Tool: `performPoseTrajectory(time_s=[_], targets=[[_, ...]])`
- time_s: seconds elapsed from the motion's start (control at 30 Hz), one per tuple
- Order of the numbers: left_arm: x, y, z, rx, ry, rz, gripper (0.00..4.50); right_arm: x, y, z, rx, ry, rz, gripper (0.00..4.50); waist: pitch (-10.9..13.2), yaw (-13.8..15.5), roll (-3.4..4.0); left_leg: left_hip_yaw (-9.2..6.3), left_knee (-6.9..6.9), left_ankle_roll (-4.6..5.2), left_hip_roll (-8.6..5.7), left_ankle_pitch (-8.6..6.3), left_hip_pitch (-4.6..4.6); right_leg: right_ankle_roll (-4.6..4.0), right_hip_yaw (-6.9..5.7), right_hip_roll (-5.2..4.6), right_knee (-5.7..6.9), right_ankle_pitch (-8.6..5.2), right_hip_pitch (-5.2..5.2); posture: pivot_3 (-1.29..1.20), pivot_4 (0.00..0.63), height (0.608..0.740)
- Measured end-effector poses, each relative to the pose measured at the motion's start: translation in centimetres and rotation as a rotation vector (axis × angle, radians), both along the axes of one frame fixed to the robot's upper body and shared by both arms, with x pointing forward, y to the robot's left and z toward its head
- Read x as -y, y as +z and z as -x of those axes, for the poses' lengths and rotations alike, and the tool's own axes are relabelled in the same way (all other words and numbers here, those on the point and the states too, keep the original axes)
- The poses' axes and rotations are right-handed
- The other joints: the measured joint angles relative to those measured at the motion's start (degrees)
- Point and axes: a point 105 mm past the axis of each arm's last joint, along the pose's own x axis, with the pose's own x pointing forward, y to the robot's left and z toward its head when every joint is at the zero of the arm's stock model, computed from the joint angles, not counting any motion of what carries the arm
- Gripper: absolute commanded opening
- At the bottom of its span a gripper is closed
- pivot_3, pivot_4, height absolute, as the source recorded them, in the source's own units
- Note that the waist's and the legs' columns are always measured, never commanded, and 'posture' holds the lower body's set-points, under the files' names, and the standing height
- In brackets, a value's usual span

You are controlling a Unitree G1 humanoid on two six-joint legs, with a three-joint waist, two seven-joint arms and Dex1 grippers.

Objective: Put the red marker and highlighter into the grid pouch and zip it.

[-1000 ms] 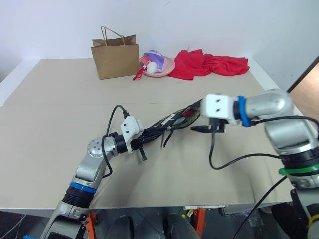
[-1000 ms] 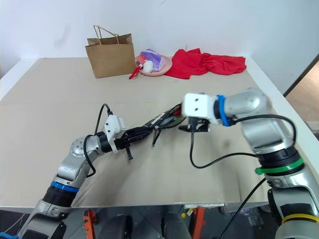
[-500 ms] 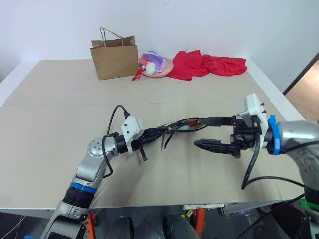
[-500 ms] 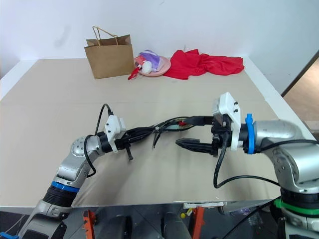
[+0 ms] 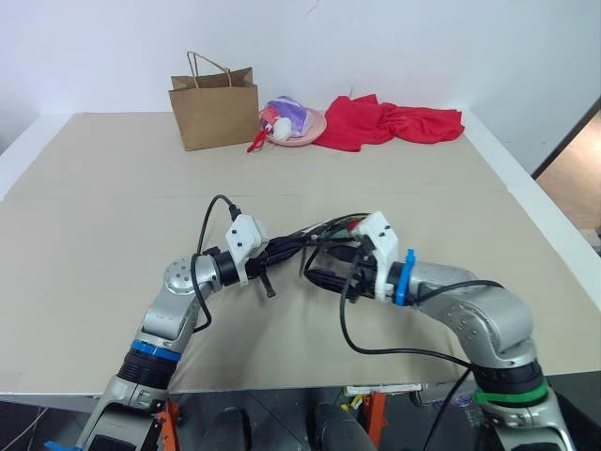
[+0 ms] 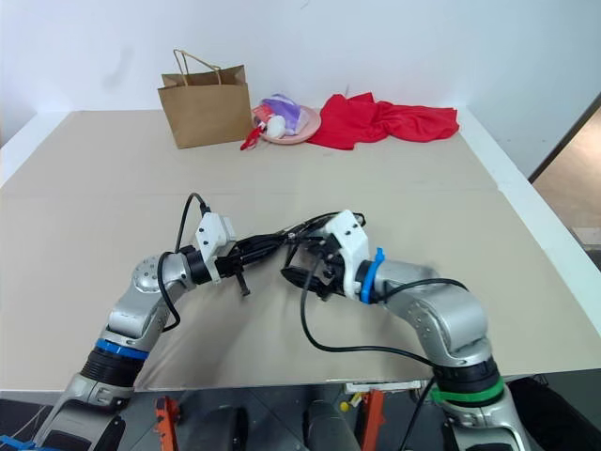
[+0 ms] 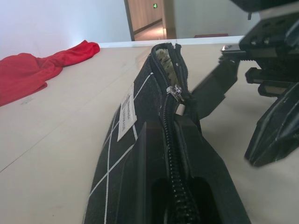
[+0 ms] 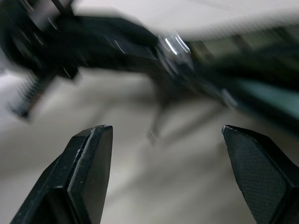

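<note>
1. The left gripper (image 5: pixel 266 264) is clamping one end of the grid pouch (image 7: pixel 140 140) tight, holding it up off the table (image 5: pixel 94 235) around the middle of the head views.
2. In the left wrist view the pouch is running away from the fingers with its zipper edge uppermost. The zipper slider (image 7: pixel 176 91) is sitting partway along. Beyond it the mouth is gaping, and something pale is showing inside, though what it is I cannot tell.
3. The right gripper (image 5: pixel 327 265) is standing wide and empty at centre frame, just beside the free end of the pouch, both fingers on the near side of it. The blurred right wrist view shows the two fingertips (image 8: pixel 88 154) far apart and the dark pouch crossing ahead of them.
4. The red marker and the highlighter are not lying loose on the table, so I judge they are probably already inside; the pictures do not confirm this.
5. The zipping is what appears left. The mouth is not yet closed, and the right gripper looks to be lining up for the slider or its cord.
6. At upper centre, well apart from the work, a paper bag (image 5: pixel 216 108), a pink plate (image 5: pixel 300 127) and a red cloth (image 5: pixel 394 122) are sitting.
</note>
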Motion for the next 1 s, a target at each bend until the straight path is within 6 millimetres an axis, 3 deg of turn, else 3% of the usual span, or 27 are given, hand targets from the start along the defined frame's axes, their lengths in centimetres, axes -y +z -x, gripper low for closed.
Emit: performPoseTrajectory(time_s=[0.07,0.1,0.13,0.23,0.3,0.37,0.43,0.8,0.93,1.0], targets=[[0.0,-0.1,0.0,-0.003,0.002,-0.001,0.0,-0.3,0.1,-0.1,-0.002,-0.004,-0.006,4.03,0.0,0.01,0.0,-0.02,0.0,0.0,-0.02,-0.01,-0.03,-0.05,-0.02,-0.03,-0.01,0.02,0.0,0.0,0.15,0.74],[-0.1,-0.2,-0.1,-0.007,0.005,-0.001,0.0,-0.8,0.3,-0.1,-0.007,-0.005,-0.021,3.65,0.0,0.01,0.0,-0.01,0.0,0.0,-0.02,-0.01,-0.04,-0.04,-0.01,-0.04,-0.02,0.02,-0.01,0.0,0.15,0.74],[-0.1,-0.2,-0.1,-0.008,0.006,-0.001,0.0,-0.8,0.3,-0.1,-0.009,-0.004,-0.023,3.65,0.0,0.0,0.0,-0.01,0.0,0.0,-0.02,-0.01,-0.04,-0.05,-0.01,-0.04,-0.02,0.02,-0.01,0.0,0.15,0.74],[-0.1,-0.2,-0.1,-0.008,0.008,-0.001,0.0,-1.1,0.2,-0.1,-0.017,-0.016,-0.032,2.64,0.0,0.0,0.0,-0.03,0.0,0.0,-0.02,-0.01,-0.03,-0.04,-0.03,-0.03,-0.02,0.02,-0.01,0.0,0.15,0.74],[-0.1,-0.2,-0.2,-0.008,0.012,0.001,0.0,-1.1,0.2,-0.3,-0.014,-0.035,-0.03,1.46,0.0,-0.01,0.0,-0.05,0.0,0.0,-0.01,-0.01,-0.03,-0.03,-0.05,-0.03,-0.01,0.01,-0.01,0.0,0.15,0.74],[-0.1,-0.2,-0.2,-0.008,0.012,0.001,0.0,-1.0,0.1,-0.4,-0.014,-0.043,-0.028,1.05,0.0,-0.01,0.0,-0.05,0.0,0.0,-0.01,-0.01,-0.03,-0.02,-0.05,-0.02,-0.02,0.01,-0.01,0.0,0.15,0.74],[-0.1,-0.2,-0.2,-0.007,0.012,0.001,0.0,-0.9,0.2,-0.6,-0.014,-0.051,-0.028,0.17,0.0,-0.01,0.0,-0.05,0.0,0.0,-0.01,-0.01,-0.03,-0.02,-0.05,-0.02,-0.02,0.01,-0.01,0.0,0.15,0.74],[-0.1,-0.2,-0.2,-0.007,0.014,0.002,0.0,-0.4,0.2,-0.7,-0.009,-0.059,-0.008,0.08,0.0,-0.01,0.0,-0.05,0.0,0.0,-0.01,-0.01,-0.04,0.08,-0.05,-0.03,-0.02,-0.06,-0.01,0.0,0.15,0.74],[0.1,-0.3,-0.1,-0.009,0.01,-0.001,0.0,1.9,0.0,-0.9,0.004,-0.084,0.061,0.08,0.0,0.03,0.0,-0.05,0.0,0.0,-0.06,-0.01,-0.08,0.09,-0.05,-0.07,-0.04,-0.06,-0.01,0.0,0.15,0.74],[0.2,-0.3,-0.1,-0.012,0.004,-0.001,0.0,4.2,0.3,-1.3,0.037,-0.13,0.116,0.08,0.0,0.06,-0.01,-0.04,0.0,0.0,-0.08,-0.01,-0.11,0.11,-0.05,-0.1,-0.06,-0.07,-0.02,0.0,0.15,0.74]])
